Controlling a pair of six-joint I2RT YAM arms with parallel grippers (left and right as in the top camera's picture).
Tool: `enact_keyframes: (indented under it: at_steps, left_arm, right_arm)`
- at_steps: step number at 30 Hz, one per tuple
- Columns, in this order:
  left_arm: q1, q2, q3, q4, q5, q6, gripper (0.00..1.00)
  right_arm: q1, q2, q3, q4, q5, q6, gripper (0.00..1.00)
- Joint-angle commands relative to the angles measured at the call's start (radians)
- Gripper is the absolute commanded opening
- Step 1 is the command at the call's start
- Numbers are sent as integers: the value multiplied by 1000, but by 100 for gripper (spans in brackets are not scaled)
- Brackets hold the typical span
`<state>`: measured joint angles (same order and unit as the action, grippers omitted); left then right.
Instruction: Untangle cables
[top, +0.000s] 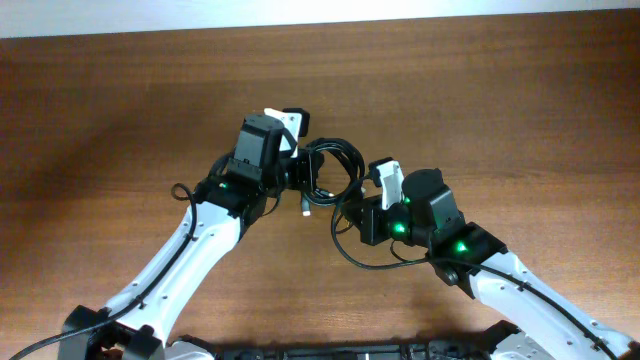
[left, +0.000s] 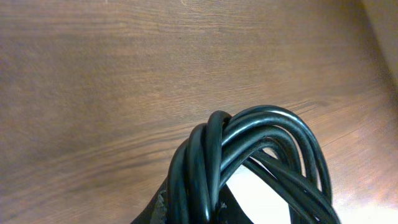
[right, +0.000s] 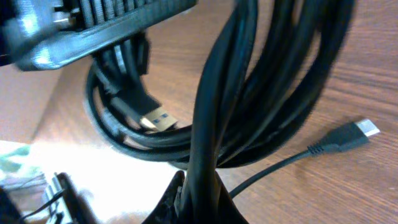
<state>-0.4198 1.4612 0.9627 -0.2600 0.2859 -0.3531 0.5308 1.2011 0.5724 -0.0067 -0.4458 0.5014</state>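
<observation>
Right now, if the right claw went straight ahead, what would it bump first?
The cables: the right claw pinches them, and their loops hang right in front. Behind, probably the left claw; depth is unclear.

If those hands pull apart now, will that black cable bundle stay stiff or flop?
Probably flop: the cables hang in loose loops. Likely light, being thin. The free plug hanging in the air may drag along.

Overhead: even warm light; surface (top: 480, 90) brighter toward the right, dimmer patch upper left.
Left wrist: cables (left: 211, 155) sharp, glossy streak highlights; white glare below the loop.
Right wrist: nearest cables smeared, possibly motion blur; pale glare lower left.
</observation>
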Motion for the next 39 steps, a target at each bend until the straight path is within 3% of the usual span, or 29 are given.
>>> enact_keyframes:
  at_steps: [1,9,16,22,30,35,39]
  left_arm:
    - [-2,-26,16,11,-163,185,0]
    - [-41,-26,15,13,-88,217,0]
    - [-129,-26,15,14,-68,217,0]
    - [-148,-26,15,21,170,217,0]
    - [-148,-26,15,141,712,217,0]
    - [-147,-26,15,141,864,217,0]
    - [-147,-26,15,135,903,222,0]
  right_arm:
    - [5,-55,23,3,-175,0,4]
    - [5,-134,23,114,-191,127,4]
    - [5,-121,23,116,132,222,4]
    - [5,-47,23,123,259,272,4]
    - [4,46,23,209,279,317,4]
    - [-31,60,23,209,317,327,4]
    - [-102,60,23,225,284,388,4]
